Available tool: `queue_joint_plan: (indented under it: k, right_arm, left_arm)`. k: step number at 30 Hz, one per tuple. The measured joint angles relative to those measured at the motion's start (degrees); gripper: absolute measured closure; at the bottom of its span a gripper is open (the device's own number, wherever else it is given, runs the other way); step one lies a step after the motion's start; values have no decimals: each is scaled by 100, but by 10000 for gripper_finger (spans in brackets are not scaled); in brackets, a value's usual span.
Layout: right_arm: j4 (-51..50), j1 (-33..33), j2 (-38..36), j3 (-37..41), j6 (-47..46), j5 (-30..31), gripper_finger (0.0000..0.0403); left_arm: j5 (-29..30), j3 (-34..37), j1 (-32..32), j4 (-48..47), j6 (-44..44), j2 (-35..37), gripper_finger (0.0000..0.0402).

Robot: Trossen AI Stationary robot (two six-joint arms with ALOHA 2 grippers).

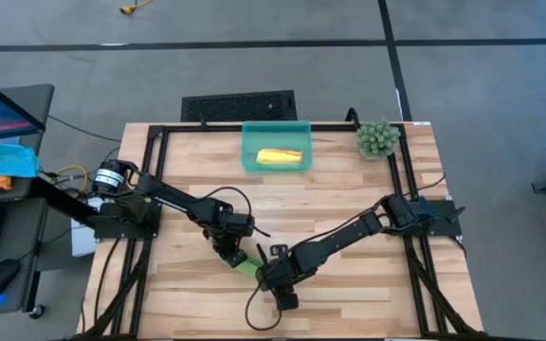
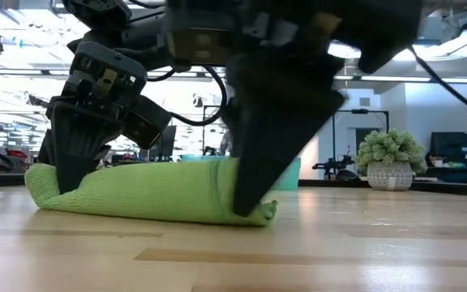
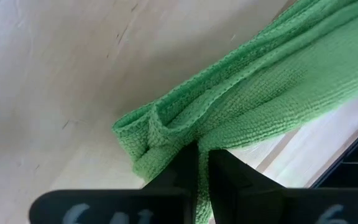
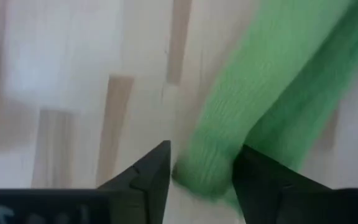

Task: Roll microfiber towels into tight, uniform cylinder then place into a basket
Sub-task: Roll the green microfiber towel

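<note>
Right tool [image 4: 201, 171] straddles the rolled green towel [image 2: 152, 191], jaws apart; left tool [image 3: 202, 186] pinches its other end. Yellow towel [image 1: 280, 157] already sits in the basket [image 1: 250, 161]; green remains.

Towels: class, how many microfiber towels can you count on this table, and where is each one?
2. The yellow towel lies rolled inside the teal basket at the table's far edge. The green towel lies rolled on the table near the front, between the two grippers. None looks hidden.
</note>
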State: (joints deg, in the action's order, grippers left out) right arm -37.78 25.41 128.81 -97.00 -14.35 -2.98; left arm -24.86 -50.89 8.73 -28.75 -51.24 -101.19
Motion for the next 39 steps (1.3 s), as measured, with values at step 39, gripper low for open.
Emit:
queue_joint_plan:
  k: [39]
  right_arm:
    - [373, 273, -27, -6, 433, 2084, 336]
  left_arm:
    - [-107, 2, 4, -15, 188, -4, 390]
